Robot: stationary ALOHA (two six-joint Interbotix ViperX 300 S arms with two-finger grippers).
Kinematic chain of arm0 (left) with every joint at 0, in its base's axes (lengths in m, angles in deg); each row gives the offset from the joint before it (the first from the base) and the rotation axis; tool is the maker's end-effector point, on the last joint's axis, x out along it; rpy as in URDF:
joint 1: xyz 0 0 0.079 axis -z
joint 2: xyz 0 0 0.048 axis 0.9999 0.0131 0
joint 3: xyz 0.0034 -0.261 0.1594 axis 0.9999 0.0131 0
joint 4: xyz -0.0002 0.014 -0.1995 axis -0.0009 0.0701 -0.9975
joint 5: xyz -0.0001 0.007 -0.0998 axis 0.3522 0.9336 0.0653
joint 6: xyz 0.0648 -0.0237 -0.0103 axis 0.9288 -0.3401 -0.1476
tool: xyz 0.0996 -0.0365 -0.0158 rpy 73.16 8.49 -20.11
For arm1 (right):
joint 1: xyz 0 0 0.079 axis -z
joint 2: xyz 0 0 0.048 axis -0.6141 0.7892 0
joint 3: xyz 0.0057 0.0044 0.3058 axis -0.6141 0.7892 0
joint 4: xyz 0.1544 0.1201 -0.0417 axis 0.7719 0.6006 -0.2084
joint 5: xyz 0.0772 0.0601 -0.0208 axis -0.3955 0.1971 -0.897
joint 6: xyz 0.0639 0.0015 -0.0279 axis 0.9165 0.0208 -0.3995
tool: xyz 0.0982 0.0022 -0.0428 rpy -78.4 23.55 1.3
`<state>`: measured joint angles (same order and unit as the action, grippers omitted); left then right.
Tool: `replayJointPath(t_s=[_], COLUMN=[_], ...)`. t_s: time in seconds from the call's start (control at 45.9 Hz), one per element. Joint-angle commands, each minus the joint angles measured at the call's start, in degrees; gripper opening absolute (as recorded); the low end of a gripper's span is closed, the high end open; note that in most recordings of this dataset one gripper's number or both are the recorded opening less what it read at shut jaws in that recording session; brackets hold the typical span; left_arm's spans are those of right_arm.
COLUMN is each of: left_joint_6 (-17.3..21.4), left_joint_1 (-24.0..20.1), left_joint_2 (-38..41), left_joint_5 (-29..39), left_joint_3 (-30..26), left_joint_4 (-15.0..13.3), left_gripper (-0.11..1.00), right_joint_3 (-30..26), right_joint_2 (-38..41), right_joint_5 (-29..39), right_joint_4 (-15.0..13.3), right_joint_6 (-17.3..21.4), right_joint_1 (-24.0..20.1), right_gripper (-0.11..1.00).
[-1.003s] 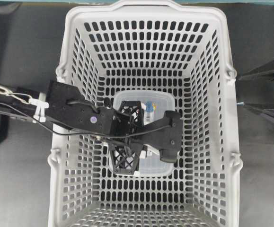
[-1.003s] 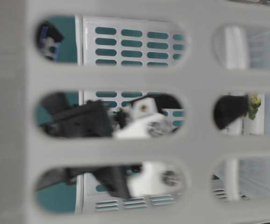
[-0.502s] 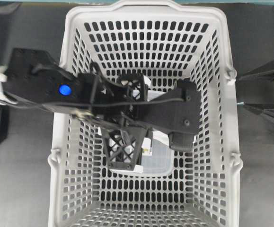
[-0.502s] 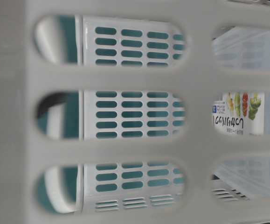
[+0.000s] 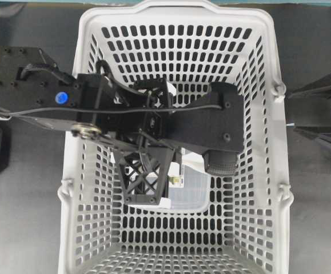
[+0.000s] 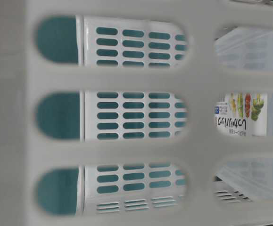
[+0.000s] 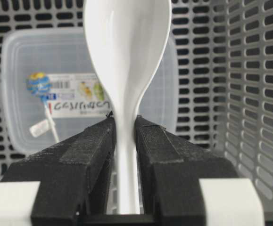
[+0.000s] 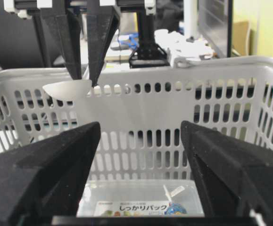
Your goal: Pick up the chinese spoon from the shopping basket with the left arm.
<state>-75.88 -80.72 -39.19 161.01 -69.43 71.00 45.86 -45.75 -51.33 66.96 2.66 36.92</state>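
Left arm (image 5: pixel 125 114) rose further since the earlier frames and cleared the table-level view. Its gripper (image 7: pixel 125 136) was clamped on the spoon (image 7: pixel 127 56) handle, bowl forward. From the right wrist, the spoon (image 8: pixel 68 88) hung at basket (image 8: pixel 174 117) rim height, above the container (image 7: pixel 79 89) on the floor. Right gripper (image 8: pixel 141 155) sat outside the basket, fingers spread, empty.

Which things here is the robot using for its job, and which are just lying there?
For the job: chinese spoon, pinched in the left claw; shopping basket.

Just lying there: clear container with a lollipop on top; right claw, open and empty.
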Motion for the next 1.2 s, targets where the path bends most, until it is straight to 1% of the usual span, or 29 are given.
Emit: replayJointPath(t_s=[0.0, 1.177], left_joint_6=[-0.26, -0.26], left_joint_1=[0.18, 0.18], left_joint_2=[-0.70, -0.26], left_joint_5=[-0.18, -1.23], left_joint_3=[-1.41, -1.41], left_joint_4=[0.09, 0.18], left_gripper=[0.13, 0.13], right_joint_3=[-0.44, -0.44], right_joint_2=[0.26, 0.26], right_joint_5=[-0.26, -0.26], right_joint_4=[0.26, 0.26], right_joint_6=[0.00, 0.00], right_joint_1=[-0.09, -0.09], right_gripper=[0.67, 0.67])
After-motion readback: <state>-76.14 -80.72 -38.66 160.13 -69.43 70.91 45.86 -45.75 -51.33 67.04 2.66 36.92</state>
